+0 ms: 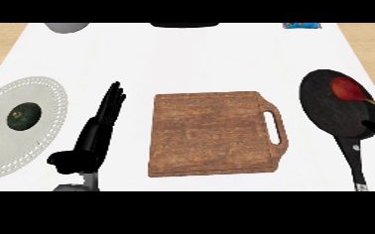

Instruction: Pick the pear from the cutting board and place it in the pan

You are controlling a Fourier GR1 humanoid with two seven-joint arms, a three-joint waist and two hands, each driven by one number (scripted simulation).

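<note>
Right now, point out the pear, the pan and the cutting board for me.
pear (347,89): head view, on its red body, inside the pan.
pan (322,110): head view, on bare dark bottom.
cutting board (209,134): head view, on the wooden face's middle.

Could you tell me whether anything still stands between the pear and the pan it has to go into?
Nothing does: the pear already lies inside the pan, and the cutting board is bare. The left hand rests open beside the board.

The cutting board (212,133) lies bare at centre. At nine o'clock the left hand (99,129) stands between board and plate (33,124) — a narrow lane. At three o'clock the pan (336,106) sits near the board; twelve o'clock counter (198,59) lies open.
</note>
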